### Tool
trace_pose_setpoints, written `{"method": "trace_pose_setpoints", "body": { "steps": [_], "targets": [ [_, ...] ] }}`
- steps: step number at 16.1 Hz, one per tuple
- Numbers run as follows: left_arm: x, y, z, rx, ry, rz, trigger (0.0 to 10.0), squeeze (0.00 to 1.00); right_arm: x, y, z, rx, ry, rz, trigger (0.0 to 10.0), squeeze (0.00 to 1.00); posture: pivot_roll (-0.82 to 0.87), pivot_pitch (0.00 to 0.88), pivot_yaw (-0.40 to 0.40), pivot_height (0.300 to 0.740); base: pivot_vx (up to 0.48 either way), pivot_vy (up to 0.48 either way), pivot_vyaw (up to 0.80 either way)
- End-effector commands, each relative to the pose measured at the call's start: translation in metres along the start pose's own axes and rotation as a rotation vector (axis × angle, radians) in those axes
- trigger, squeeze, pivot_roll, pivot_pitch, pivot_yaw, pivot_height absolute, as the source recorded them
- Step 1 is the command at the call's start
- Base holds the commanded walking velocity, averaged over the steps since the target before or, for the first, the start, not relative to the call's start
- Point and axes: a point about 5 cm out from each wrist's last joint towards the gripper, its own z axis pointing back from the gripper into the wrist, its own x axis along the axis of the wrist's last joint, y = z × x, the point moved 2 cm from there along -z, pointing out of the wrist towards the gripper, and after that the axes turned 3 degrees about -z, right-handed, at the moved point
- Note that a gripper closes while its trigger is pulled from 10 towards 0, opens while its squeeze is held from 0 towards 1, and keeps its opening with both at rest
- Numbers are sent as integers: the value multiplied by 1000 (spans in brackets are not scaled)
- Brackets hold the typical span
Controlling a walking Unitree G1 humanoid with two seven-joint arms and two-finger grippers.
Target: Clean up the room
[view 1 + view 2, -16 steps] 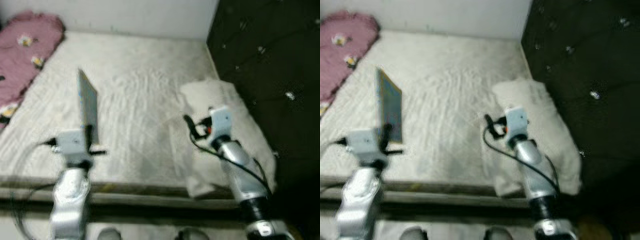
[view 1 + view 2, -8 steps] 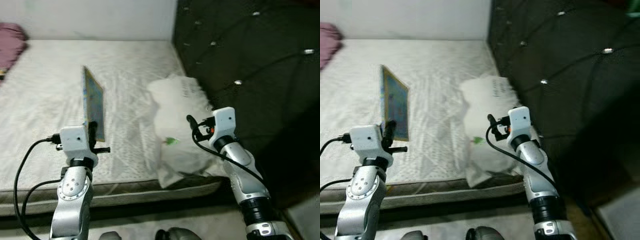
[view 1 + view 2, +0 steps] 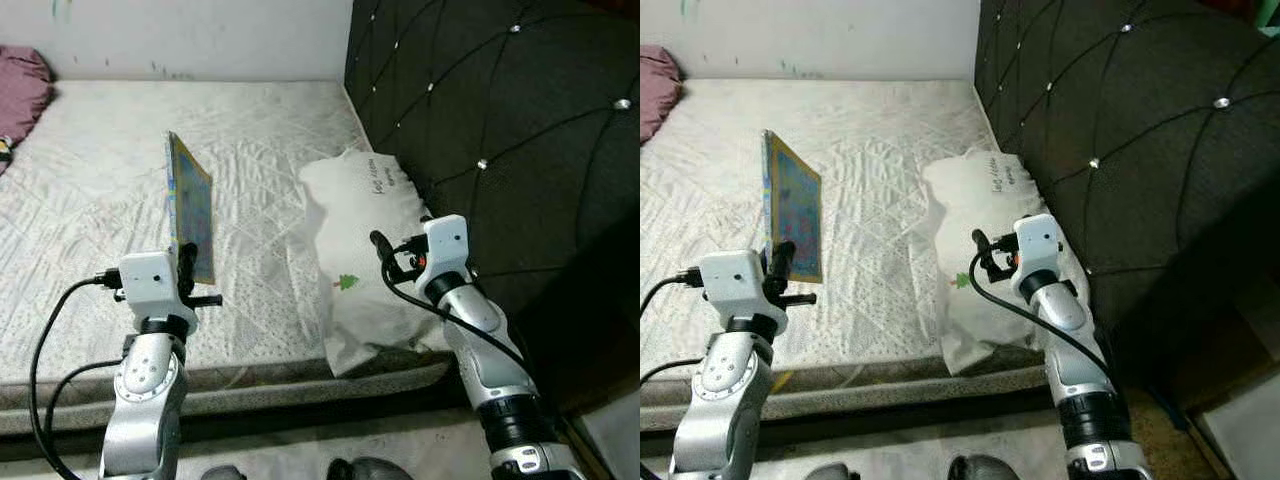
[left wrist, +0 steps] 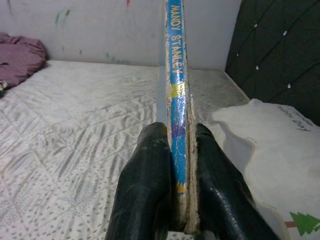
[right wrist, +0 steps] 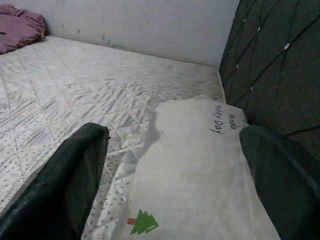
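A thin book [image 3: 189, 215] is clamped upright by its lower edge in the left gripper [image 4: 175, 175], long axis vertical, above the mattress [image 3: 90, 230] and left of the pillow [image 3: 365, 250], over which the right gripper [image 5: 172, 190] is held wide open.

A white quilted mattress [image 3: 250, 160] filled the frame's middle; a white pillow [image 3: 370, 250] lay right, pink bedding [image 3: 20, 85] upper left.
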Motion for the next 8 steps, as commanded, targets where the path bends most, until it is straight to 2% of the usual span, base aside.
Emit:
{"method": "trace_pose_setpoints", "body": {
  "steps": [1,8],
  "targets": [
    [13,-1,-1,-5,-60,4,10000,0,3,-3,0,-7,-6,14,10000,0,-16,0,-29,740,0,0,0],
    [13,-1,-2,-5,-56,5,10000,0,3,-4,-1,-11,-3,17,10000,0,-16,0,-30,740,0,0,0]
  ]
}}
